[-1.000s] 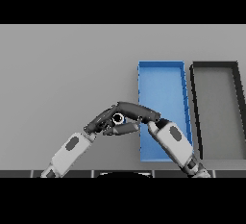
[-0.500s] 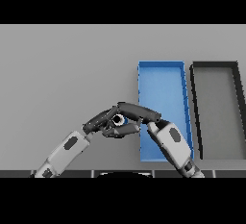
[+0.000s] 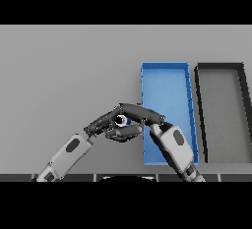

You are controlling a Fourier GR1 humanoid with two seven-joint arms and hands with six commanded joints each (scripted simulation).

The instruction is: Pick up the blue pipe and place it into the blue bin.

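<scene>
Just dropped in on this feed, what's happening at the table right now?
Both robot hands meet just left of the blue bin. The right robot hand and the left robot hand are closed around the blue pipe, of which only a small end shows between the fingers. The pipe is outside the bin, near its left wall, so the placing is not yet done. A dark bin sits to the right of the blue one.

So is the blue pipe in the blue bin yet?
Not yet. Both hands, the left hand and the right hand, meet around the blue pipe just left of the blue bin, so it looks grasped. Left to do: carry it over the bin's rim and release it inside.
</scene>
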